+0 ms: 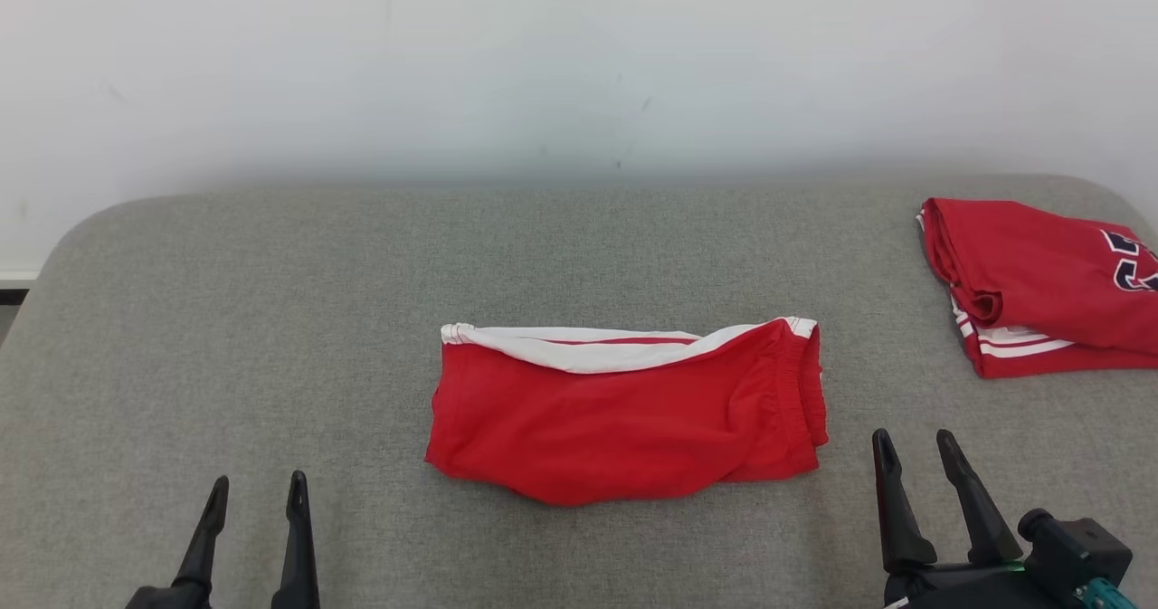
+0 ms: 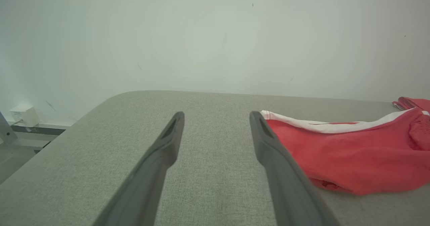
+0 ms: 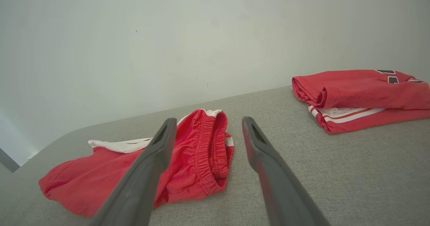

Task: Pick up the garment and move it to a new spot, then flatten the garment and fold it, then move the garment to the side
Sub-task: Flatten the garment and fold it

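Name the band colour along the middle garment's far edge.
The band is white with a thin red line; best in head view.

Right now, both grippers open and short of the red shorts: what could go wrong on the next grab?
1. The red shorts lie in loose layers, with a white band exposed at the far edge. A one-edge pinch by the right gripper may lift only the top layer and undo the fold.
2. The folded jersey sits at the right end of the grey table. Carrying the shorts that way could land them on it or disturb it.
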Available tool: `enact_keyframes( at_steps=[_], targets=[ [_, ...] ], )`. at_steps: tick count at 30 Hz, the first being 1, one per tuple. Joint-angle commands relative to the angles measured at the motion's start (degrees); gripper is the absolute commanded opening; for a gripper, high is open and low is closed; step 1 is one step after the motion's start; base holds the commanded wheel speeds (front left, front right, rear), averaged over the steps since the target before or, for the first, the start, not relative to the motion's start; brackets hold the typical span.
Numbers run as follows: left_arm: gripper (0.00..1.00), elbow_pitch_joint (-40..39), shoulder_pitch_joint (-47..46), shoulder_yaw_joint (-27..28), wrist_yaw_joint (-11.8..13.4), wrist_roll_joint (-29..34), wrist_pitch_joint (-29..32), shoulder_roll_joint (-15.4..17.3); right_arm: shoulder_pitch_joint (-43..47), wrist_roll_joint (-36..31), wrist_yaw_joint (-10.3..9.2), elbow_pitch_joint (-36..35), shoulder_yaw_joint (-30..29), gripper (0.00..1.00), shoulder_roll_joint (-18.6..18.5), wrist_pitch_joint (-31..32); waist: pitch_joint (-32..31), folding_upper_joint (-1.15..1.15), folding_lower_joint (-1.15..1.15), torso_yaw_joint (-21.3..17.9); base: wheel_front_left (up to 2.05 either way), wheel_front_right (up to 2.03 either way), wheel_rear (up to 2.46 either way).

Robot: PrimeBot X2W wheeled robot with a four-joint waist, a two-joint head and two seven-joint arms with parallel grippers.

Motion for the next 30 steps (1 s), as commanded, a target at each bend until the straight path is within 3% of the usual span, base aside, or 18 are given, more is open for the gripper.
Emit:
enact_keyframes(
  at_steps=[1, 20, 30],
  targets=[
    [1.00, 0.14, 0.95, 0.60, -0.26, 0.50, -0.17, -0.66, 0.60, -0.21, -0.17, 0.03, -0.07, 1.00, 0.26, -0.21, -0.21, 0.00, 0.00, 0.04, 0.00, 0.00, 0.00],
    [1.00, 1.84, 2.35, 5.11, -4.33, 6.15, -0.16, -5.33, 2.40, -0.81, -0.17, 1.62, -0.31, 1.00, 0.79, -0.69, -0.94, 0.00, 0.00, 0.18, 0.00, 0.00, 0.00],
    [1.00, 1.88, 1.27, 4.98, -5.36, 7.50, -0.17, -6.86, -2.06, -1.93, -0.17, 3.55, 1.81, 1.00, -2.17, 0.43, 0.71, 0.00, 0.00, 1.10, 0.00, 0.00, 0.00]
  ],
)
